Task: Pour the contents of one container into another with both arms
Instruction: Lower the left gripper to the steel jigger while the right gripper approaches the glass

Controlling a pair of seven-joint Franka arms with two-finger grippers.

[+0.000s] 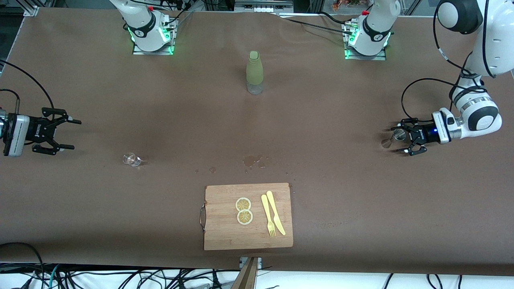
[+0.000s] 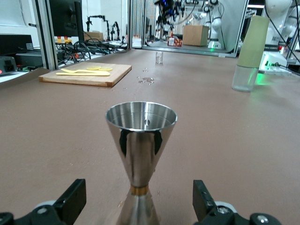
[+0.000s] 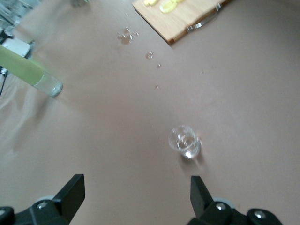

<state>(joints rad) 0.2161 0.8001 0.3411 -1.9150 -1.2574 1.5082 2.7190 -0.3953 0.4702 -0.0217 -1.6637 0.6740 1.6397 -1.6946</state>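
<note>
The left gripper (image 1: 406,139) stands low at the left arm's end of the table, jaws spread wide on either side of a polished steel hourglass-shaped jigger (image 2: 140,159). The left wrist view shows both fingers (image 2: 70,199) clear of the metal, so nothing is gripped yet. The jigger stands upright, its mouth up, and the level approach suggests a grasp at its narrow waist, which would keep the cup level for carrying.

The right gripper (image 1: 56,135) hangs over the right arm's end of the table, jaws likewise wide apart and empty. It points toward a small clear glass cup (image 1: 131,159), which stands upright on the brown table cover (image 1: 361,208), well apart from the fingers. Judged from the task, this cup is the likely receiving vessel, and the arm is lined up to fetch it.

Between the two arm bases stands a tall bottle with a pale green sleeve and clear base (image 1: 255,72), upright and untouched. Nearer the front camera lies a wooden cutting board with a metal handle (image 1: 225,233), bearing two lemon slices (image 1: 243,210), a yellow plastic fork (image 1: 268,214) and a yellow plastic knife (image 1: 276,212). A wet patch (image 1: 252,160) marks the cover just above the board.

Assessment: the task is at its opening stage; neither vessel is held and no pouring has begun.
</note>
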